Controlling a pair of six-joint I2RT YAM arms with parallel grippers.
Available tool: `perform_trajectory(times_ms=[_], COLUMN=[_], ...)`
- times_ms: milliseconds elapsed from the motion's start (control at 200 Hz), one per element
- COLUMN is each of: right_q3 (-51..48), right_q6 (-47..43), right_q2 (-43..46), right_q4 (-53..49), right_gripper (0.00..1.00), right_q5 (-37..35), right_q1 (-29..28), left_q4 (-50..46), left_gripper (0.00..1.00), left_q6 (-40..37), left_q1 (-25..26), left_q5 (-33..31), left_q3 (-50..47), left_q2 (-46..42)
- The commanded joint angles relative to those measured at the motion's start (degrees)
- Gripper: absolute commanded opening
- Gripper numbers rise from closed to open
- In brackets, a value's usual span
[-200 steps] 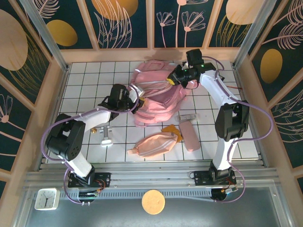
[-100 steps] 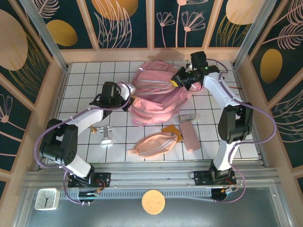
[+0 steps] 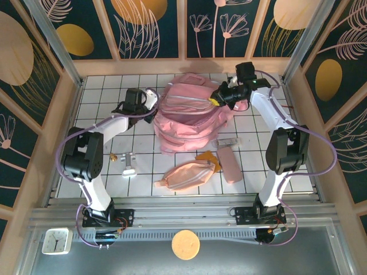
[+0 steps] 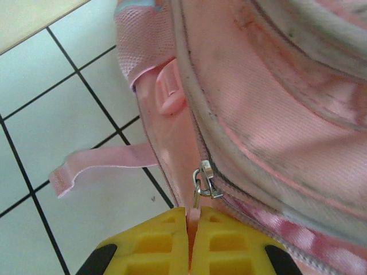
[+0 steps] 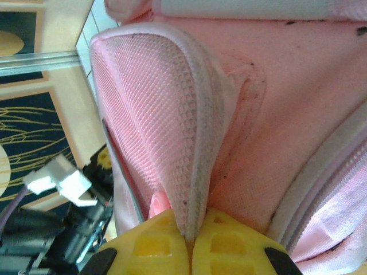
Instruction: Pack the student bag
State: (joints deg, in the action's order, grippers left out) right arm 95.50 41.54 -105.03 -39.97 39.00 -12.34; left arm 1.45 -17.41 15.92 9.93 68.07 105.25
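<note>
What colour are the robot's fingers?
The plastic fingertips are bright yellow; clearest in the left wrist view.

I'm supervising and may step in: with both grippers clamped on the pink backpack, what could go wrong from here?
1. The left gripper pinches only the thin zipper pull tab; a pull could let it slip out.
2. The right gripper grips just the edge of the mesh flap, so the soft student bag might drag across the table instead of unzipping.

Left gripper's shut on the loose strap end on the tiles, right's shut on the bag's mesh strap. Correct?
Left is wrong: the left wrist view shows the left gripper shut on the zipper pull of the student bag, the loose strap end lying free beside it. The right gripper is shut on the mesh strap, as said.
</note>
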Motion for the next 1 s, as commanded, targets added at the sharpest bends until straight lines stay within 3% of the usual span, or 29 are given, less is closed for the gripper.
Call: perform_trajectory(times_ms=[0, 170, 215, 320, 460, 530, 636, 736, 846, 996], right_q3=[4.65, 12.44, 14.41, 18.31, 21.11, 21.73, 22.04, 22.87, 23.41, 23.20], right_q6=[-6.88, -11.72, -12.30, -11.84, -9.17, -8.26, -6.77, -6.21, -5.73, -5.57], right_q2=[1.84, -2.42, -3.47, -5.61, -7.28, -7.84, -8.26, -8.68, -8.86, -8.70], right_q4=[-0.30, -6.15, -7.22, -7.81, -5.42, -4.49, -2.83, -2.77, -2.94, -3.03], right_gripper=[0.00, 0.00, 0.00, 0.00, 0.00, 0.00, 0.00, 0.00, 0.00, 0.00], right_q5=[6.14, 9.56, 9.56, 9.71, 9.95, 10.12, 10.98, 11.17, 11.27, 10.94], right_q1=[2.94, 2.20, 1.94, 1.12, 0.30, -0.11, -0.76, -1.52, -2.26, -3.08], left_q4=[2.49, 7.50, 7.59, 12.70, 18.43, 19.99, 15.56, 16.54, 16.59, 16.56], left_gripper=[0.00, 0.00, 0.15, 0.42, 0.57, 0.71, 0.80, 0.86, 0.98, 0.99], left_q6=[-0.09, 2.58, 1.61, -1.21, -4.29, -10.31, -18.08, -19.50, -20.82, -21.70], left_q1=[-5.60, -9.13, -9.16, -9.16, -8.77, -6.58, -1.32, 2.36, 5.10, 7.27], left_q5=[-13.34, -9.93, -9.65, -0.36, 8.60, 12.38, 10.38, 9.06, 7.66, 7.00], left_q3=[2.72, 6.21, 6.85, 2.44, -6.07, -10.33, -10.66, -10.46, -8.24, -3.33], left_q2=[5.96, 11.68, 11.55, 5.33, -6.05, -11.82, -14.89, -14.67, -11.36, -7.44])
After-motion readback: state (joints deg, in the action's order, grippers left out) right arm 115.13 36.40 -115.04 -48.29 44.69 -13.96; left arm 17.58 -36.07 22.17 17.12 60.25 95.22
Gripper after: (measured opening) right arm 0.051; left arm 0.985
